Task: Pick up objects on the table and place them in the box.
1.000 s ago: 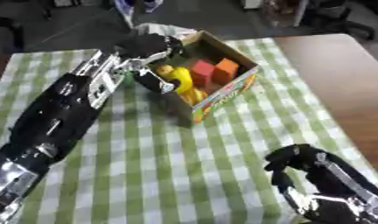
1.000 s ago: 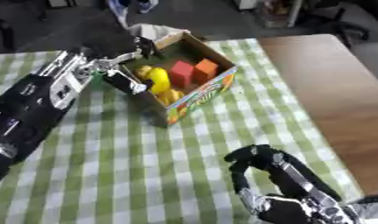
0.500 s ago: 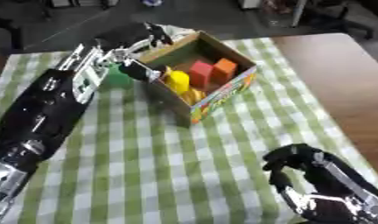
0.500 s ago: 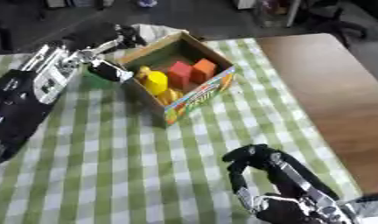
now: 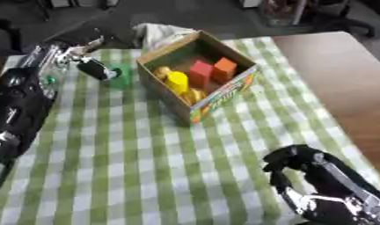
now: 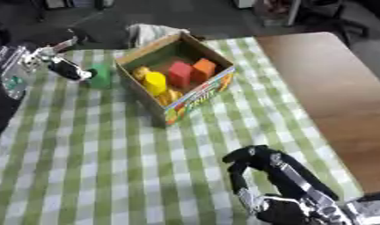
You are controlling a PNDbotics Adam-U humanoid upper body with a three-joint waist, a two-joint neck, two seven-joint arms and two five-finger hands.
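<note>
Near the table's far left edge your left hand (image 5: 85, 59) sits open next to a green block (image 5: 121, 76) beside the cardboard box (image 5: 224, 90), while your right hand (image 6: 258, 169) rests curled, empty

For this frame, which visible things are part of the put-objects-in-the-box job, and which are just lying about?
Job:
- box, open, holding yellow, red and orange pieces
- green object on the cloth beside the box
- left hand, next to the green object
- right hand, idle at the lower right

Lying about:
- white cloth-like thing behind the box
- checked tablecloth
</note>
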